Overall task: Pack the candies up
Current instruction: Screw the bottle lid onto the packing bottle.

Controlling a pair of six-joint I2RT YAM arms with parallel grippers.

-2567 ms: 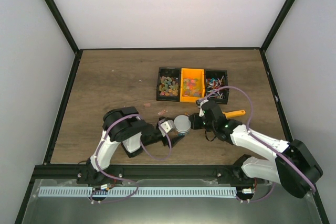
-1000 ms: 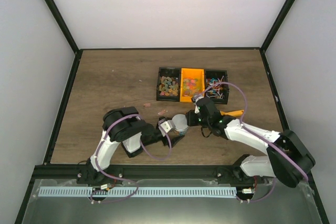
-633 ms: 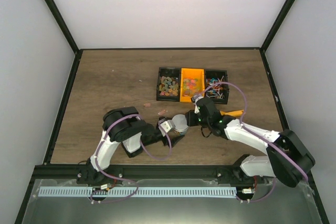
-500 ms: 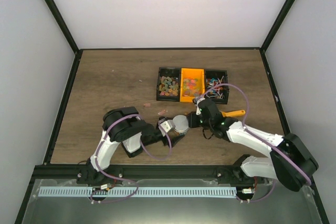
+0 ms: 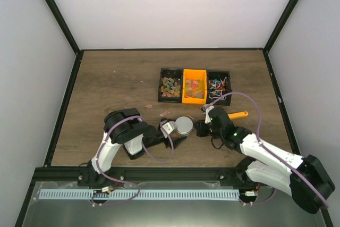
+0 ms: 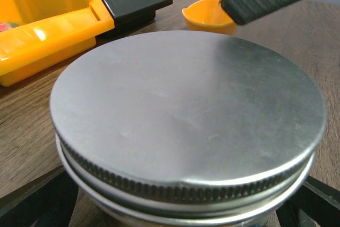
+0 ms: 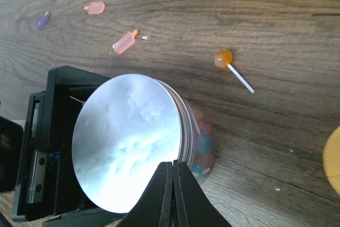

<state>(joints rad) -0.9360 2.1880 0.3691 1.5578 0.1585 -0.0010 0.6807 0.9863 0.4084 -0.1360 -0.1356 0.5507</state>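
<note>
Table top view: 3 bins in a row toward the far edge, right of centre. These are a black bin, an orange bin and a second black bin, all holding candies. At this size they read only as multicoloured bits, and the thin wrapped sticks in the right bin are barely resolvable.

More candies sit inside the jar, which stands near the middle of the table, closer to the near edge. Only a sliver of coloured pieces shows through the glass under the rim, so the fill level cannot be told. A silver lid with a knurled edge covers the jar. Whether it is screwed down or just resting, cannot tell.

There are loose candies on the wood beside the jar: 1 orange lollipop, 2 pink pieces and 1 purple piece.

The left gripper straddles the jar with its jaws spread wide. Its fingers show only as dark corners at the bottom of the left wrist view, cut off by the frame. Contact with the glass is not visible (the lid fills nearly the whole view).

The right gripper has its fingers pressed together with nothing between them. The tips are at the jar's right side, over the lid's edge, and touching or just above cannot be told.

The orange scoop lies right of the jar. Its bowl is hidden behind the right arm in the top view and cut off at the edge of the right wrist view.
</note>
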